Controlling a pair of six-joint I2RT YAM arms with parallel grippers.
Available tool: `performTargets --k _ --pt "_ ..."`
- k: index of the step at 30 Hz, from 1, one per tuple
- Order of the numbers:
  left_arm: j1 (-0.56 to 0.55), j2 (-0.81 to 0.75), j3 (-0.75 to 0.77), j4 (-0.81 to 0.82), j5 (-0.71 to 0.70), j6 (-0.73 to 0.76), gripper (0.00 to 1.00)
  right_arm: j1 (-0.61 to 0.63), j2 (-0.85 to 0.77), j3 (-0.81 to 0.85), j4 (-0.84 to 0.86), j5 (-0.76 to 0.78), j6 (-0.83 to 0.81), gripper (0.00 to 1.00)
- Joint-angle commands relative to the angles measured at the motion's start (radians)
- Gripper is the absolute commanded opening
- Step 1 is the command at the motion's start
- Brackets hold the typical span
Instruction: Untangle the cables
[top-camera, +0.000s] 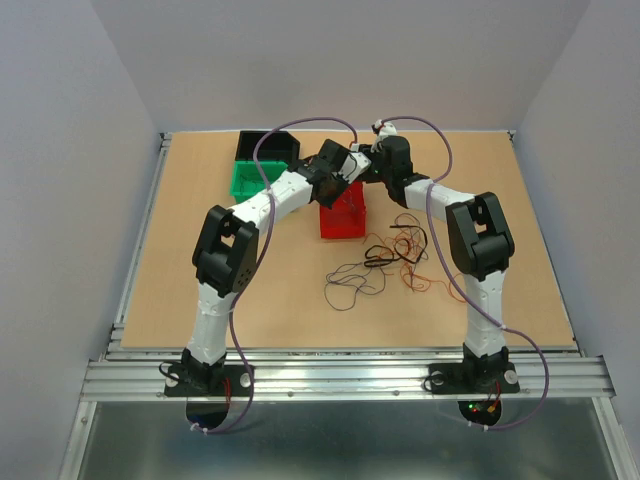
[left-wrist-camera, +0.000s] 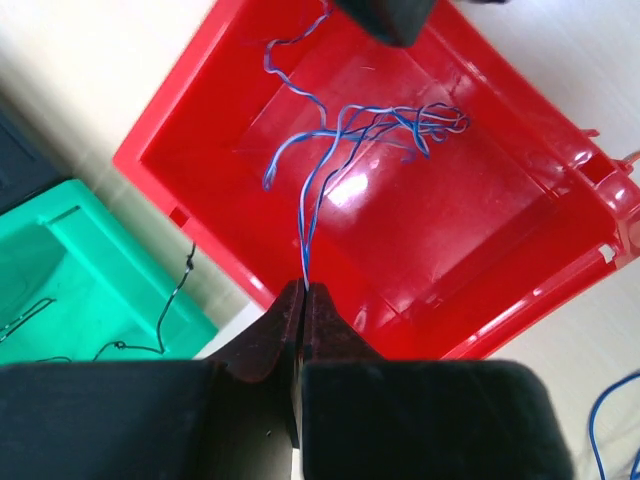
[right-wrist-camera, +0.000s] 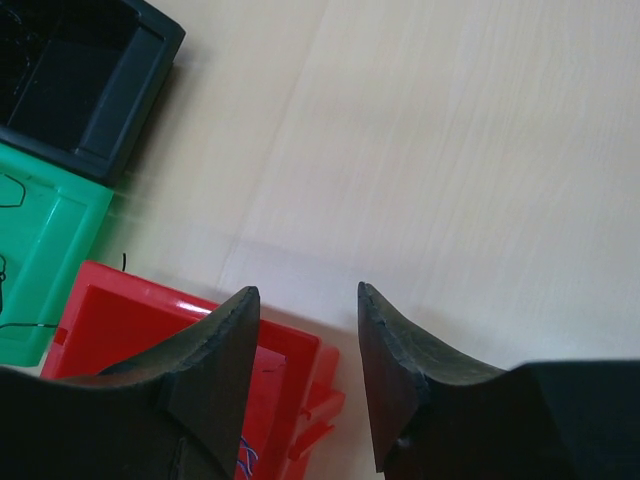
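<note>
A: Where is the thin blue cable?

B: Most of it lies looped and bunched on the floor of the red rectangular plastic bin. A few strands rise from that bunch to the left end effector.

A: How does that end effector stand?

B: Its black fingers are pressed together, with the blue strands pinched at their tips. It hangs over one wall of the red bin.

A: And the other cables?

B: A loose tangle of thin orange and black cables lies on the wooden tabletop. It is right of the middle, nearer the near edge than the red bin, and just beside the right arm. Some dark strands trail from it toward the near edge.

A: The right end effector?

B: Its jaws stand partly apart with nothing between them, and bare tabletop shows through the gap. It hovers over a corner of the red bin, close to the left end effector.

A: What surrounds the red bin?

B: The red bin sits near the middle, toward the far edge. The green plastic bin is just beside it on the left-edge side, with a thin black wire draped at its corner. The black plastic bin stands right beside the green one, nearer the far edge.
</note>
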Motion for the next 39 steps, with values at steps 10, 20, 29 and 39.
performTargets --k 10,20,29,39 --pt "-0.043 0.107 0.103 -0.016 -0.071 -0.055 0.0 0.004 -0.117 -0.179 0.115 0.148 0.061 0.47" --pt "-0.037 0.069 -0.023 0.185 -0.03 -0.133 0.0 0.001 -0.252 -0.33 0.161 0.222 0.093 0.47" --pt "-0.021 -0.005 -0.198 0.392 0.023 -0.187 0.0 -0.01 -0.365 -0.475 0.223 0.175 0.113 0.46" --pt "-0.021 -0.095 -0.327 0.558 0.059 -0.216 0.0 -0.01 -0.462 -0.579 0.256 0.036 0.133 0.07"
